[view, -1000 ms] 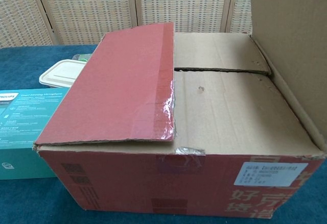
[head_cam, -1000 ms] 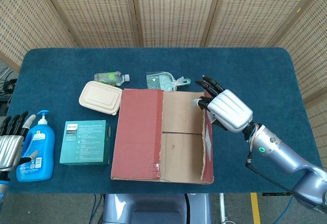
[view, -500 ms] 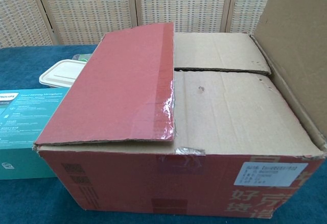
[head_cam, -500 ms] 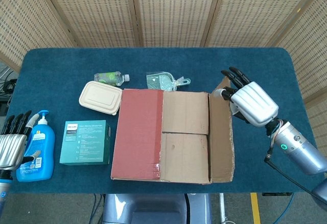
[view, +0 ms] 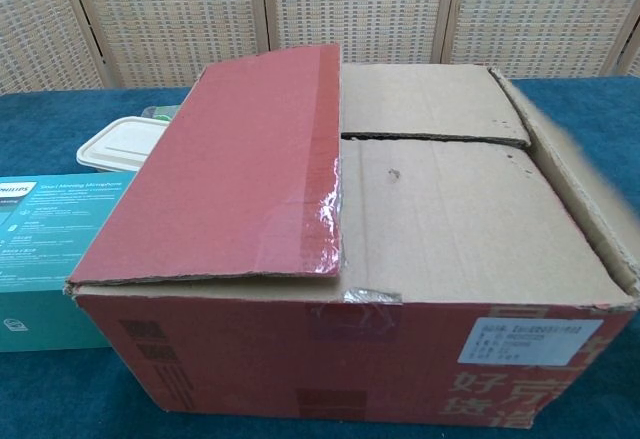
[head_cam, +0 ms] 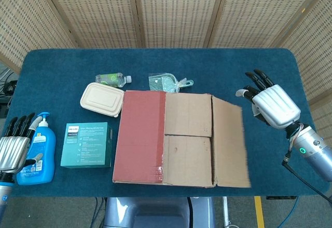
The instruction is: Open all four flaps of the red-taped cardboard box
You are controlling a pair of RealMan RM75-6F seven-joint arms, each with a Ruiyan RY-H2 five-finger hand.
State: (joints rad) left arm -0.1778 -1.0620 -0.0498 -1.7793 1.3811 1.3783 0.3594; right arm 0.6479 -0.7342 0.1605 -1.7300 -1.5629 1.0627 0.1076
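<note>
The cardboard box (head_cam: 176, 139) (view: 350, 259) stands at the table's front middle. Its red-taped left flap (head_cam: 140, 134) (view: 235, 174) still lies closed over the top. The right flap (head_cam: 231, 142) (view: 590, 194) is folded outward, blurred in motion. Two inner flaps (head_cam: 188, 115) (view: 430, 104) lie flat and closed, meeting at a seam. My right hand (head_cam: 271, 103) hovers right of the box, fingers spread, holding nothing. My left hand (head_cam: 13, 147) is at the far left edge beside the blue bottle, fingers apart and empty. Neither hand shows in the chest view.
A blue pump bottle (head_cam: 37, 150), a teal carton (head_cam: 86, 145) (view: 30, 259) and a beige lidded container (head_cam: 101, 99) (view: 115, 141) lie left of the box. A small clear bottle (head_cam: 111, 78) and a plastic-wrapped item (head_cam: 166, 82) lie behind it.
The right flap swung from upright to folded outward. My right hand let go of it and moved away to the right.
</note>
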